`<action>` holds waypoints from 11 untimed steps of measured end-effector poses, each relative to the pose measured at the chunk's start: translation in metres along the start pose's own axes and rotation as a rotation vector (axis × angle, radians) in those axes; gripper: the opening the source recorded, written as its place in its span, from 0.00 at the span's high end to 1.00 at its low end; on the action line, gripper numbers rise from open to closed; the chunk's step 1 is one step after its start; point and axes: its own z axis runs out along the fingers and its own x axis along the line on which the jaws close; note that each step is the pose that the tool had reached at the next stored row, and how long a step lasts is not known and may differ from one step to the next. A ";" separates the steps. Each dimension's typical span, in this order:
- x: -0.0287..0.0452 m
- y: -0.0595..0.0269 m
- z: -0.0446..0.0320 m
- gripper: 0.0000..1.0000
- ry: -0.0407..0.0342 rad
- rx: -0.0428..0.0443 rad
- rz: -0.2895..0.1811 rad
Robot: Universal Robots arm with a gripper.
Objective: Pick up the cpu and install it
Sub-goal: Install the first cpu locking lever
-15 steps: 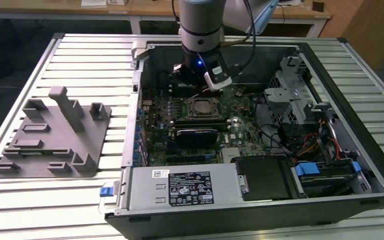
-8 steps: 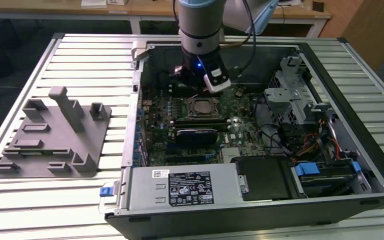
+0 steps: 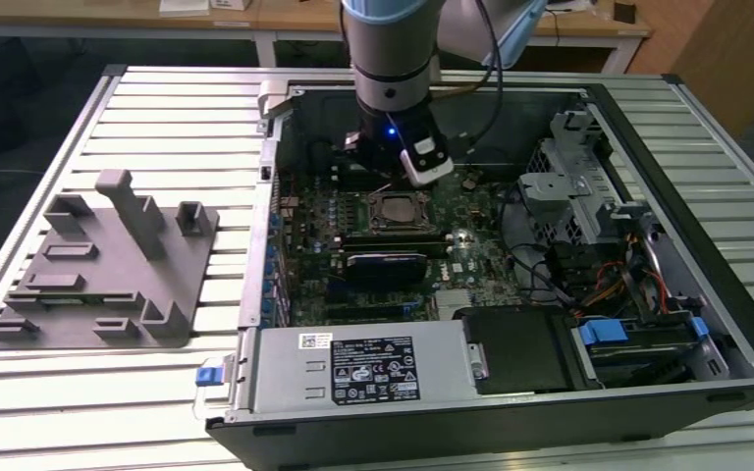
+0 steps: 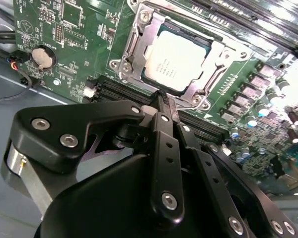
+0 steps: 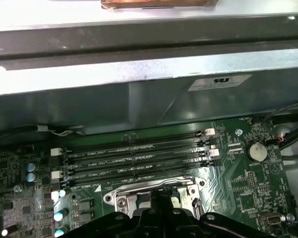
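Your rig sat on a slatted aluminium table (image 3: 141, 108), with wooden desks (image 3: 286, 15) behind it at the far edge of the exterior view. An open PC case (image 3: 509, 432) lay on its side on the table. A grey fixture (image 3: 102, 265) with upright posts sat just beside it, on the exterior view's left. The arm (image 3: 391, 49) stood over the motherboard (image 3: 482, 260).

The exterior view gave you the layout: power supply (image 3: 350, 368) at the near edge, drive cage (image 3: 573, 191) on the exterior view's right. The second wrist view gave you the socket close up. The cpu (image 4: 176, 62) lay flat inside the metal socket frame (image 4: 131, 49), silver top up, coin cell (image 4: 43, 57) well off to one side. The first wrist view showed you four memory slots (image 5: 134, 153) between the socket and the case wall (image 5: 139, 104).

Gripper (image 4: 162, 99): fingers (image 4: 161, 144) were pressed together, nothing between them. The tips sat just beside the frame's edge, off the cpu. Couldn't tell whether they touched the frame.
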 end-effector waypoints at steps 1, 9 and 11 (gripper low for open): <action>0.0001 0.0000 0.0007 0.89 -0.0015 -0.0037 0.000; 0.0008 0.0011 0.0046 0.89 -0.0152 -0.0141 -0.002; 0.0009 0.0018 0.0052 0.89 -0.0161 -0.0146 -0.002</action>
